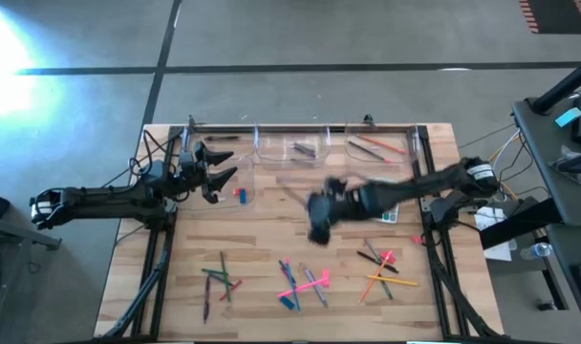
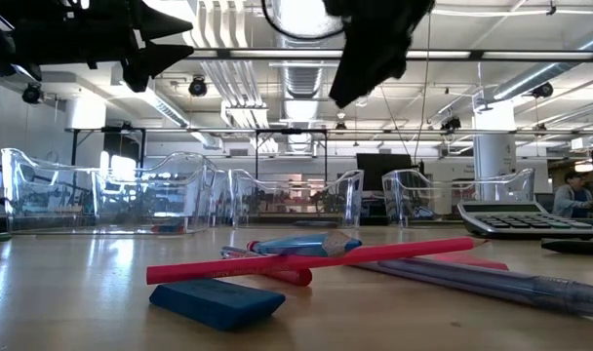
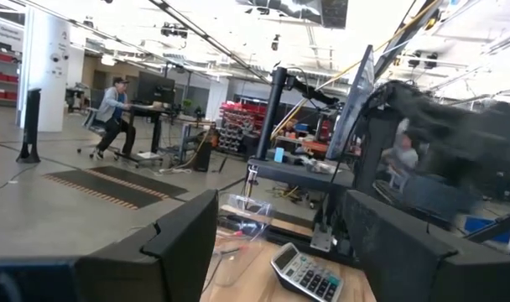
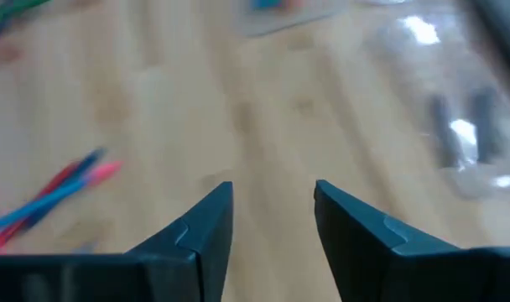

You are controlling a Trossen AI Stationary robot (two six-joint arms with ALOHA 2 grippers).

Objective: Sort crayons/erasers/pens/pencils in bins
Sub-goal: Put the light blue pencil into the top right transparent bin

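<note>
My right gripper (image 1: 319, 227) hangs open and empty over the middle of the table, above bare wood (image 4: 272, 126). My left gripper (image 1: 228, 164) is open and empty at the far left, raised beside the clear bins (image 1: 271, 145). One bin (image 1: 376, 148) holds an orange-red pencil and a dark stick, another (image 1: 305, 149) holds dark pens. Loose sticks lie flat in three piles near the front edge: green (image 1: 217, 277), pink and blue (image 1: 300, 285), orange and pink (image 1: 384, 268). A blue eraser (image 2: 218, 300) lies flat in front of a red pencil (image 2: 311, 260).
A grey calculator (image 2: 526, 219) lies at the right of the table, partly under my right arm (image 1: 415, 186). A small red and blue item (image 1: 239, 194) lies near my left gripper. People sit in the room beyond the table (image 3: 112, 113).
</note>
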